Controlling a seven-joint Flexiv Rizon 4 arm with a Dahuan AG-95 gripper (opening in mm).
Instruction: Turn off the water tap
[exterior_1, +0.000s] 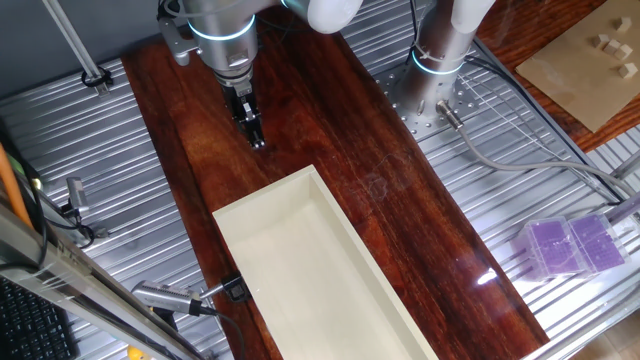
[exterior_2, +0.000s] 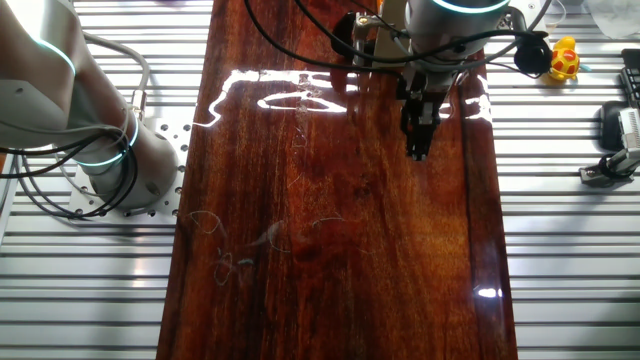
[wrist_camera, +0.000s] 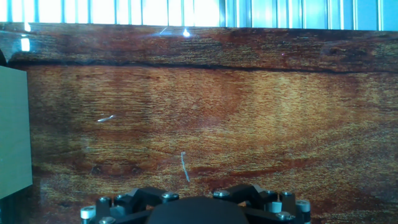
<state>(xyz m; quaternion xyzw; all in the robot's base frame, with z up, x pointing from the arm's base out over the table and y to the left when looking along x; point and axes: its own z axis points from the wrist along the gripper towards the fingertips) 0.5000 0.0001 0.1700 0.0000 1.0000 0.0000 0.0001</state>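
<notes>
A chrome tap-like fitting (exterior_1: 165, 298) lies at the near left table edge, beside a small black clamp (exterior_1: 235, 289) at the corner of the cream box. It is too small for me to read its handle. It does not show in the other fixed view or the hand view. My gripper (exterior_1: 256, 138) hangs over the dark wooden board near its far end, well away from the fitting. It also shows in the other fixed view (exterior_2: 417, 148). Its two black fingers are fully open and hold nothing. The hand view shows the gripper's base and bare wood.
A long cream box (exterior_1: 310, 270) lies on the wooden board (exterior_1: 420, 210); its edge shows in the hand view (wrist_camera: 12, 130). A second arm's base (exterior_1: 440, 50) stands at the far right. A purple case (exterior_1: 570, 245) and a yellow toy (exterior_2: 565, 58) lie off the board.
</notes>
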